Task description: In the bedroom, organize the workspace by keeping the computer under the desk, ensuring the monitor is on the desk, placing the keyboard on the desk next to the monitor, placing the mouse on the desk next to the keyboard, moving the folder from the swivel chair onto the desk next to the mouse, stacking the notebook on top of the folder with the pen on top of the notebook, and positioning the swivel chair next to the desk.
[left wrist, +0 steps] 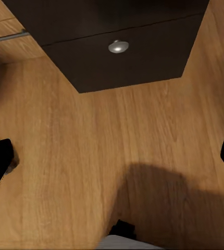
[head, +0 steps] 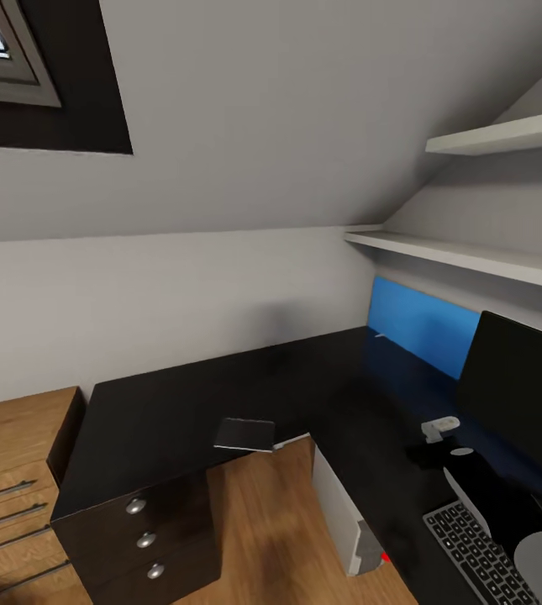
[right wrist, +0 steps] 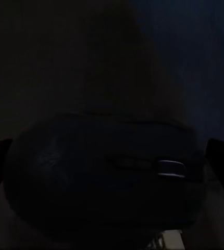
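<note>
The black desk (head: pixel 161 412) bends round the room's corner, with a blue panel behind it. On its right wing stand the monitor (head: pixel 527 403) and the keyboard (head: pixel 476 546). My right gripper (head: pixel 428 454) hovers just beyond the keyboard's far end. In the right wrist view the dark mouse (right wrist: pixel 104 172) spans the gap between the fingers (right wrist: pixel 221 153), which press on its sides. The notebook (head: pixel 245 434) lies at the desk's inner edge with the thin white pen (head: pixel 292 441) beside it. The computer (head: pixel 338 504) stands under the desk. My left gripper (left wrist: pixel 112 161) is open over the floor. Folder and swivel chair are out of view.
A black three-drawer cabinet (head: pixel 144 538) stands under the desk's left end, its knobs well away from my left gripper. A wooden drawer chest (head: pixel 10 470) is at the far left. Two white shelves (head: pixel 472 256) hang above the monitor. Wood floor (head: pixel 254 538) lies between cabinet and computer.
</note>
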You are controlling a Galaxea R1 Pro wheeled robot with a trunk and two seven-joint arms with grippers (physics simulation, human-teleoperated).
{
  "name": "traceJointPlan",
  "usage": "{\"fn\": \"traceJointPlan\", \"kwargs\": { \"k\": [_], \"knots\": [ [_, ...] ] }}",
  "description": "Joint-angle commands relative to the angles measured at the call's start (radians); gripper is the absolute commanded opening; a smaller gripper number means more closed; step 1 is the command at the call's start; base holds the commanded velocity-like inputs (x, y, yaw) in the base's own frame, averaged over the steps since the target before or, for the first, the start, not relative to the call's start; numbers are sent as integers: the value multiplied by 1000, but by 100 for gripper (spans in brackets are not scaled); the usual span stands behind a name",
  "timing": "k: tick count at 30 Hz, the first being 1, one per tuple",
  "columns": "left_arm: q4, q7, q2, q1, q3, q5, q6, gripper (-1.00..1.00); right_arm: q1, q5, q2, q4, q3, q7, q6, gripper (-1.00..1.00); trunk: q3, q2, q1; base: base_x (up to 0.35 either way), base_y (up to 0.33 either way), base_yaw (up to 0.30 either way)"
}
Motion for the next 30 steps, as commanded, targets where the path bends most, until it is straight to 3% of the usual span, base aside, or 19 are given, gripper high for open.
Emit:
{"fn": "traceJointPlan", "kwargs": {
  "k": [1, 2, 3, 4, 8, 13, 27, 30],
  "knots": [
    [16, 5, 1, 0, -9, 8, -33, 100, -2, -7, -1, -1, 4, -2, 5, -100, -1, -1, 1, 166, 0, 0],
    [64, 8, 1, 0, -8, 10, -76, 100, -1, -7, -1, -3, 2, 0, 4, -100, -1, -1, 1, 18, 0, 0],
    [71, 10, 1, 0, -7, 11, -81, 100, -2, -7, -2, -3, 1, -1, 4, -100, -1, -1, 1, 9, 0, 0],
    [78, 13, 1, 0, -5, 13, -126, 100, -2, -8, -3, 18, -5, -3, -6, -100, -1, -1, 1, 2, 0, 0],
    [80, 9, 0, 0, -8, 13, -238, 100, -7, -9, -2, 152, -5, -5, -14, -100, -11, -22, 12, 0, 0, 0],
    [89, 9, -2, 0, -12, 12, -256, 100, -12, -8, -1, 213, -4, -7, -47, -100, -26, -57, 31, 0, 0, 0],
    [122, 8, -6, 0, -16, 9, -261, 100, -12, -6, -4, 245, -2, -2, -172, -100, -70, -155, 85, 0, 0, 0],
    [122, 8, -7, 0, -17, 9, -261, 100, -12, -6, -4, 279, -2, 10, -263, -100, -80, -176, 97, 0, 0, 0]
  ]
}}
